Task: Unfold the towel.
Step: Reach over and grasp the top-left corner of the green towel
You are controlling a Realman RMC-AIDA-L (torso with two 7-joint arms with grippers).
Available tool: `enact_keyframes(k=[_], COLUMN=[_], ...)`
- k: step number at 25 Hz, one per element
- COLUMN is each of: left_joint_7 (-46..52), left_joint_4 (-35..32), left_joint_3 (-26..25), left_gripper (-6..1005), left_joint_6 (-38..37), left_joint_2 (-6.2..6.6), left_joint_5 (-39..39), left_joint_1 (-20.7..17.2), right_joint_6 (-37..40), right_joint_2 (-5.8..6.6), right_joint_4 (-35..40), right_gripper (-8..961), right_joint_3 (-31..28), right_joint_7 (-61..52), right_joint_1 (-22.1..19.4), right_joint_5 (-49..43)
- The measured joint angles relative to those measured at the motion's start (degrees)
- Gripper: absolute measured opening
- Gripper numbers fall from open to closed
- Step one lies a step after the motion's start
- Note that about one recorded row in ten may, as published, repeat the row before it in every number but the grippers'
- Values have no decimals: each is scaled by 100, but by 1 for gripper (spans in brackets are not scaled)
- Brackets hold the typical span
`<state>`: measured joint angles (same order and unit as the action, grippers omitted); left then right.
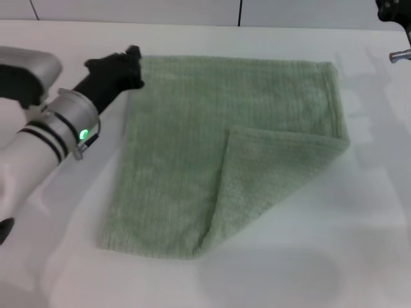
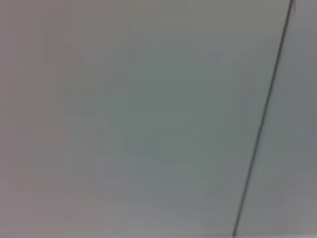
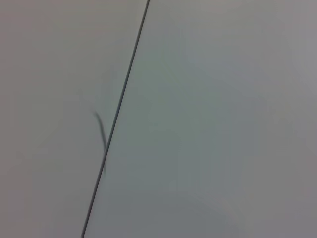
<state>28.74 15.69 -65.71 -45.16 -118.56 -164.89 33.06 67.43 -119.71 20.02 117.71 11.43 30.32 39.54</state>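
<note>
The towel (image 1: 192, 147), pale sage-green and ribbed, lies on the white table (image 1: 321, 256) in the head view. Its near right corner is folded over onto the cloth as a triangular flap (image 1: 263, 179). My left gripper (image 1: 131, 64), black, is at the towel's far left corner, raised above the table, not touching the cloth. A small dark part of my right gripper (image 1: 392, 9) shows at the far right edge, well away from the towel. Both wrist views show only a plain pale surface crossed by a thin dark line, with no towel in them.
My left arm (image 1: 45, 135), white with a green light, reaches in from the left. A small metal piece (image 1: 399, 56) sticks in at the right edge. Bare table surrounds the towel, and wall panels (image 1: 128, 9) stand at the back.
</note>
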Motion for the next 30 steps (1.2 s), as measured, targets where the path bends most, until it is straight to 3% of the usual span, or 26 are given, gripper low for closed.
enact_keyframes(k=[6,15,30], left_joint_7=[224,287,286], left_joint_4=[14,156,154], left_joint_3=[379,521,586], left_gripper=[-3,-2,-2], left_joint_6=[804,1714,1841], left_joint_2=[-1,12,1], left_joint_5=[0,2,12], left_joint_1=[323,470,454], right_joint_6=[-203,-496,-1014], right_joint_2=[0,-2,-1], right_joint_4=[50,155,503], right_gripper=[652,651,652], right_joint_3=[34,59,51], right_joint_7=[-2,-5,-27], right_joint_1=[12,5,83], right_joint_5=[1,-12,-20])
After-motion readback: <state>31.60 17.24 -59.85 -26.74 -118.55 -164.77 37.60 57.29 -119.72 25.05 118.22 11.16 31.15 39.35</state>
